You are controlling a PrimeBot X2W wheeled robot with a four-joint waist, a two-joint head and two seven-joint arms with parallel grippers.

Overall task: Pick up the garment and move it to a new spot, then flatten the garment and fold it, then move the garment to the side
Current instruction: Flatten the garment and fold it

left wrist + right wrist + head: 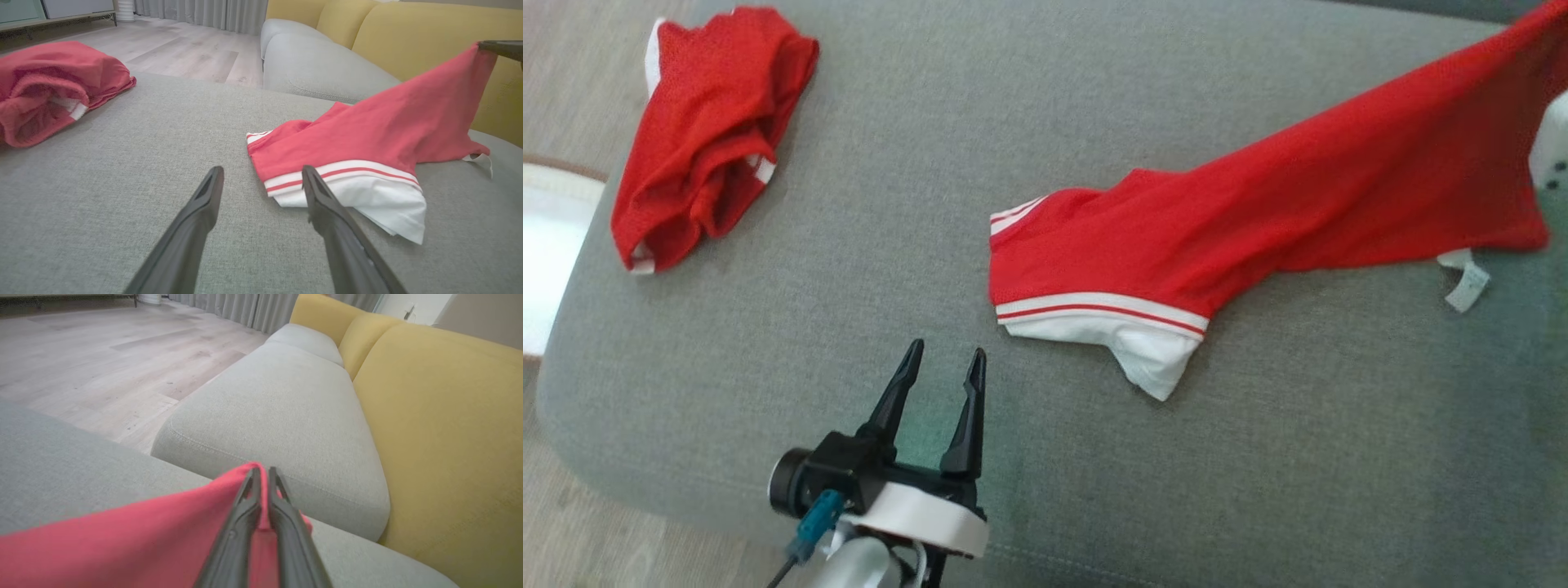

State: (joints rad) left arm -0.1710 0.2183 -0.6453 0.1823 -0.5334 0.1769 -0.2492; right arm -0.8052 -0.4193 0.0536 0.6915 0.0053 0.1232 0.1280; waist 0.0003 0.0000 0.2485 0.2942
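The garment [1258,212] is red with white striped trim and a white label. Its trimmed end lies on the grey cushion [931,163] while the other end rises to the upper right. My right gripper [263,470] is shut on that raised corner of the garment [122,539], and its dark fingertips [502,48] hold the cloth up in the left wrist view. My left gripper [946,349] stands open just above the cushion, left of the trimmed hem. The hem of the garment [367,130] lies right beside the tip of the right-hand finger of the left gripper [262,169].
A second red garment [711,131] lies bunched at the cushion's far left corner [49,90]. A grey sofa seat [278,404] with yellow backrests [441,416] stands beyond, with wooden floor [81,359] between. A white object [547,245] sits off the cushion's left edge.
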